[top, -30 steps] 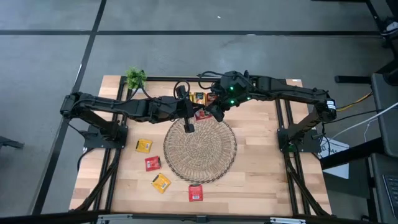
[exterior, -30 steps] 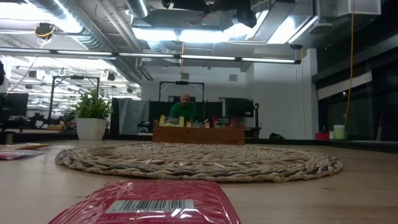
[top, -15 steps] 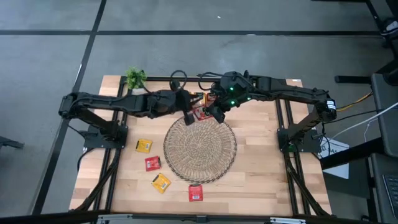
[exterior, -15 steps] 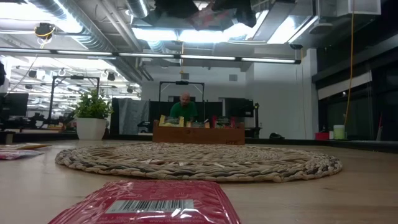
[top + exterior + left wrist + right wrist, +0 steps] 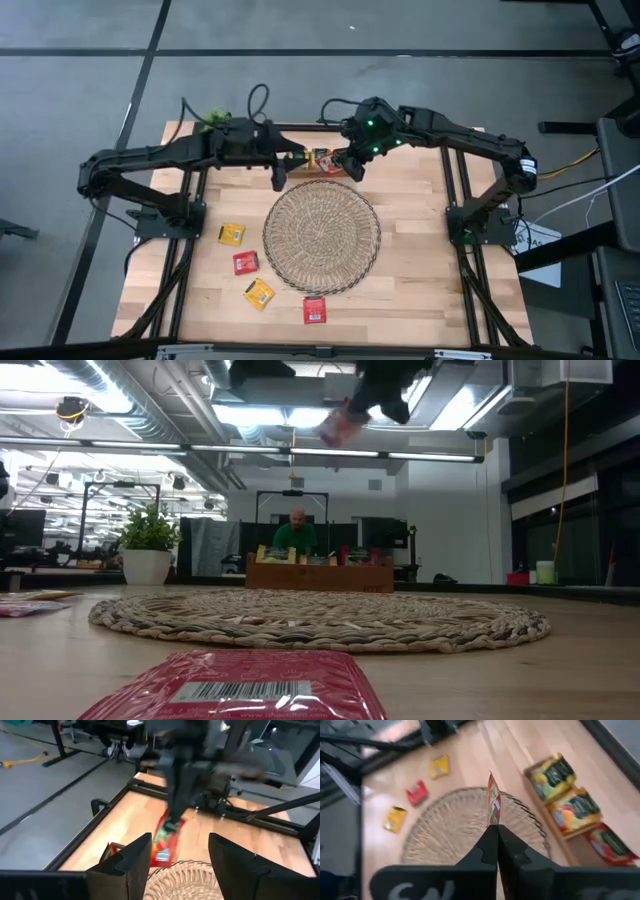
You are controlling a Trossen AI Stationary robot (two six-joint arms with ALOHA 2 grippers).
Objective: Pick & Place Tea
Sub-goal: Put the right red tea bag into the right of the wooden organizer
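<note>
Right wrist view: right gripper (image 5: 493,831) pinching red sachet (image 5: 493,802) by its edge above mat (image 5: 450,827); could slip. Left gripper (image 5: 180,855) wide, empty, alongside.

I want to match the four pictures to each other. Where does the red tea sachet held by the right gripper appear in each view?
High view: at the right gripper's fingers, just beyond the wicker mat.
Low view: red tea sachet hangs near the top, above the mat.
Left wrist view: centre, above the mat.
Right wrist view: centre, edge-on, over the mat.
Shared landmark: the wicker mat.
</note>
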